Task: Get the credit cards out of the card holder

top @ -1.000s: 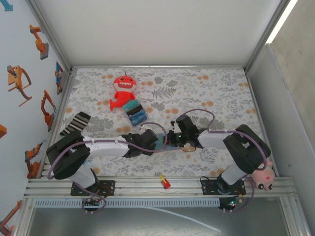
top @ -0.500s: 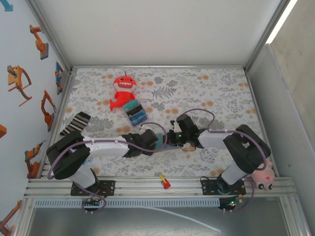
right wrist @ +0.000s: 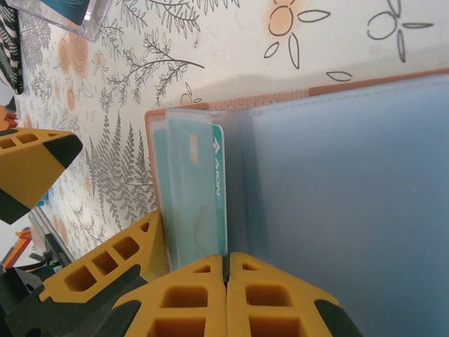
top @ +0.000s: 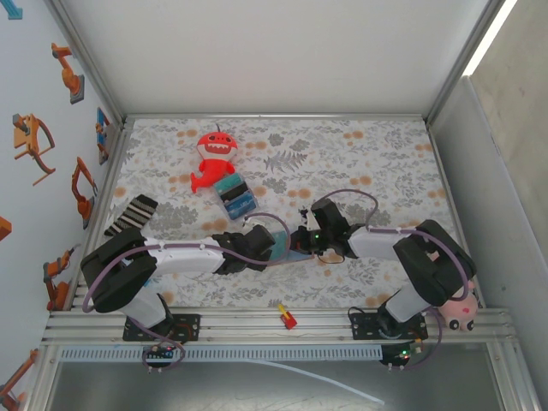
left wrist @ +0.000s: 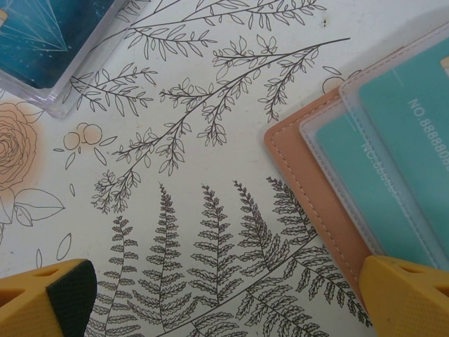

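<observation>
The left pincer [left wrist: 224,298] is gaping wide, the card holder [left wrist: 309,182] lying at one fingertip. The right pincer [right wrist: 224,270] is pressing shut, a teal card [right wrist: 200,189] just ahead.

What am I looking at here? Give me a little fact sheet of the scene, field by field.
Surface: floral-print table cover
Card holder: tan, lying open between the two grippers
Cards: teal cards, in clear sleeves, not yet out
Left gripper: open, by the holder's edge
Right gripper: shut at a teal card's end
Also there: red plush toy, clear plastic case of cards
</observation>
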You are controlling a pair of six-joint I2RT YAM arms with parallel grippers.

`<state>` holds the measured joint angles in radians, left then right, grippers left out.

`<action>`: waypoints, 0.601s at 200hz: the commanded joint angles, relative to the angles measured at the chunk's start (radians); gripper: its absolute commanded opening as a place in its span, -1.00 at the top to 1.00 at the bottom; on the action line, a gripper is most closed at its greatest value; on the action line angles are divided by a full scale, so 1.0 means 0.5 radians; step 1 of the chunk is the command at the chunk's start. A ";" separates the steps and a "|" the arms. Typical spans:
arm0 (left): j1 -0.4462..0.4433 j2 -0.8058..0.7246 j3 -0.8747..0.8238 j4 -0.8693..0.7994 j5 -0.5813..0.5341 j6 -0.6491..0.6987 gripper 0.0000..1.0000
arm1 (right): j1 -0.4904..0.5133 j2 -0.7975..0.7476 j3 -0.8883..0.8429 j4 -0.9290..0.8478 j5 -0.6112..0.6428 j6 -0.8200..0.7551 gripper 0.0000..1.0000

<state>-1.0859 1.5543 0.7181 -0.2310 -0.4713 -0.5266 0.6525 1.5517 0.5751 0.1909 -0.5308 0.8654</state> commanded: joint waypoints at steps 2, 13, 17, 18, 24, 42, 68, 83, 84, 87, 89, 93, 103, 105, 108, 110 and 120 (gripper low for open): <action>0.001 0.022 -0.004 -0.099 0.001 0.023 -0.94 | -0.025 -0.057 0.017 -0.095 0.043 -0.065 0.93; 0.000 0.020 -0.004 -0.099 -0.002 0.027 -0.94 | -0.030 -0.067 0.020 -0.118 0.049 -0.078 0.93; 0.001 0.019 -0.004 -0.099 -0.004 0.028 -0.94 | -0.032 -0.072 0.022 -0.132 0.056 -0.082 0.93; 0.000 0.020 -0.004 -0.098 -0.003 0.027 -0.94 | -0.032 -0.072 0.023 -0.137 0.057 -0.084 0.93; 0.001 0.018 -0.004 -0.096 -0.005 0.032 -0.94 | -0.033 -0.081 0.031 -0.169 0.068 -0.101 0.94; 0.001 0.006 -0.001 -0.096 -0.007 0.038 -0.94 | -0.035 -0.108 0.058 -0.281 0.118 -0.149 0.95; 0.000 -0.015 0.007 -0.095 -0.016 0.056 -0.94 | -0.035 -0.141 0.089 -0.375 0.154 -0.186 0.95; 0.002 -0.030 0.022 -0.093 -0.019 0.072 -0.94 | -0.035 -0.142 0.094 -0.371 0.145 -0.185 0.96; 0.001 -0.032 0.025 -0.093 -0.020 0.073 -0.94 | -0.035 -0.142 0.095 -0.370 0.143 -0.185 0.96; 0.001 -0.036 0.029 -0.093 -0.019 0.079 -0.94 | -0.035 -0.143 0.095 -0.372 0.141 -0.182 0.96; 0.002 -0.039 0.034 -0.093 -0.020 0.082 -0.94 | -0.035 -0.143 0.096 -0.371 0.141 -0.182 0.96; 0.002 -0.046 0.041 -0.090 -0.018 0.089 -0.94 | -0.035 -0.143 0.100 -0.369 0.136 -0.179 0.96; 0.002 -0.063 0.062 -0.081 -0.019 0.107 -0.94 | -0.035 -0.136 0.103 -0.361 0.129 -0.176 0.96; 0.002 -0.066 0.067 -0.077 -0.019 0.111 -0.94 | -0.035 -0.135 0.104 -0.360 0.128 -0.175 0.96; 0.002 -0.071 0.074 -0.072 -0.017 0.117 -0.94 | -0.035 -0.133 0.105 -0.360 0.126 -0.174 0.96; 0.000 -0.076 0.079 -0.070 -0.016 0.123 -0.94 | -0.035 -0.133 0.105 -0.360 0.127 -0.173 0.96; 0.000 -0.089 0.104 -0.047 -0.004 0.145 -0.94 | -0.035 -0.130 0.111 -0.351 0.120 -0.173 0.96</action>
<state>-1.0859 1.5436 0.7235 -0.2398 -0.4732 -0.4992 0.6422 1.5009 0.6041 0.0399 -0.4816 0.7937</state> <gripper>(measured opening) 0.970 0.038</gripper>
